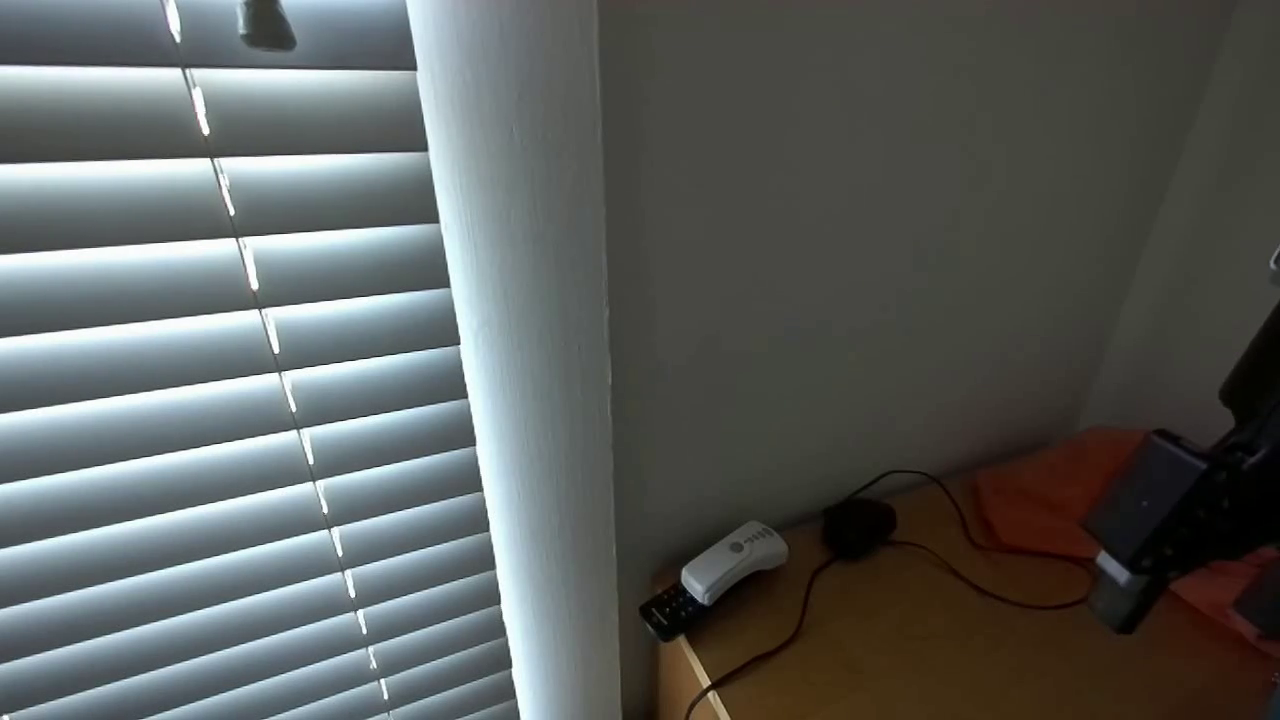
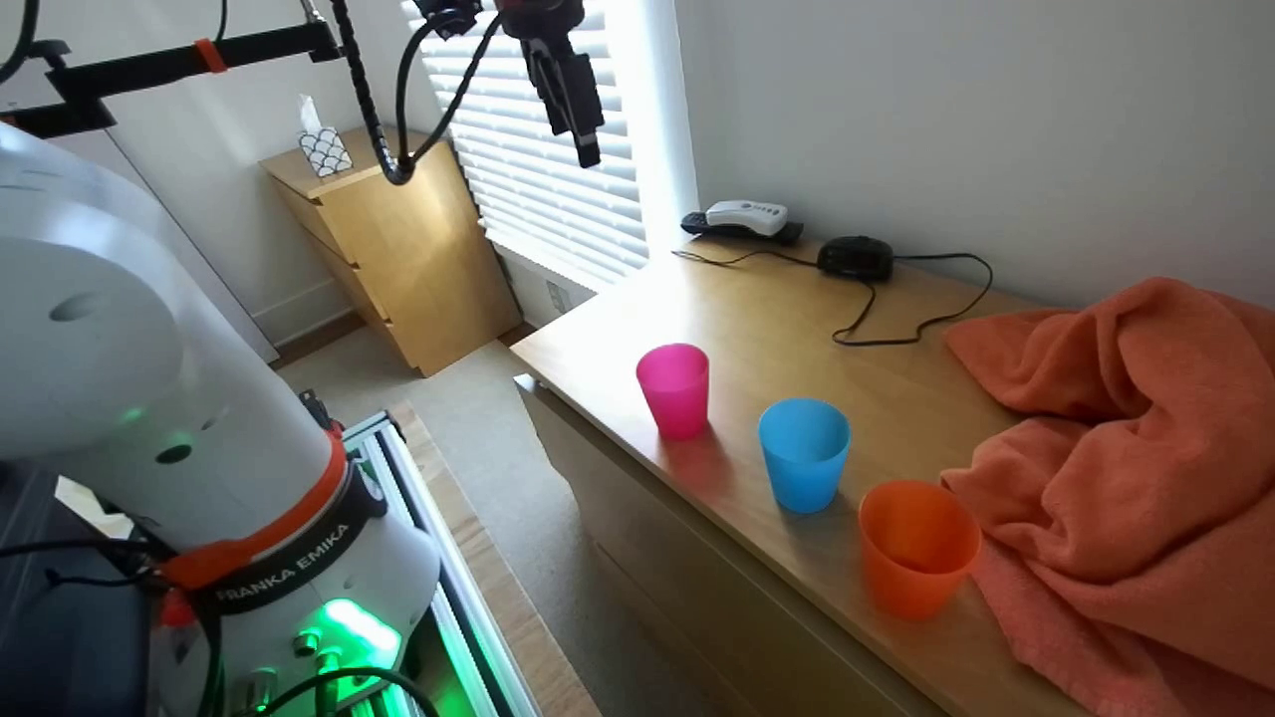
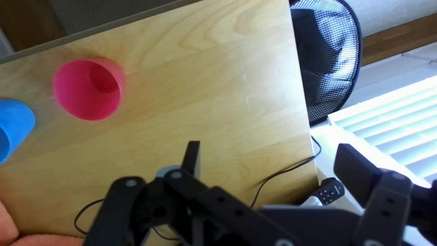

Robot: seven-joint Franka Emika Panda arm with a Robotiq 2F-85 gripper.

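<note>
Gripper (image 3: 268, 153): hanging in the air above the left part of the wooden top (image 3: 218, 85), apart from everything on it (in an exterior view it stands against the bright window blinds (image 2: 558, 209)).
Fingers (image 3: 353, 167): spread wide, open air between the tips.
Pink cup (image 2: 675, 398): upright by the near edge of the wooden top, leftmost of three and the cup closest to the gripper.
Blue cup (image 2: 805, 458): upright, to the right of the pink cup and apart from it.
Orange cup (image 2: 911, 558): upright, rightmost of the row, just beside the coral towel (image 2: 1146, 448); whether they touch I cannot tell.
Coral towel: heaped in loose folds over the right side of the wood.
White remote (image 2: 747, 215): lying on top of a black remote (image 1: 665, 612) at the far left corner; the black one's end juts past the left edge.
Black device (image 2: 855, 257): to the right of the remotes, near the far wall (image 2: 946, 119), its cable (image 2: 887, 343) looping over the wood.
Mesh basket (image 3: 359, 44): beyond the left end of the wooden top, seen in the wrist view.
Tissue box (image 2: 325, 151): on a wooden cabinet (image 2: 438, 269), far left.
Robot arm (image 2: 110, 339): white, near left, green light glowing on its base.
</note>
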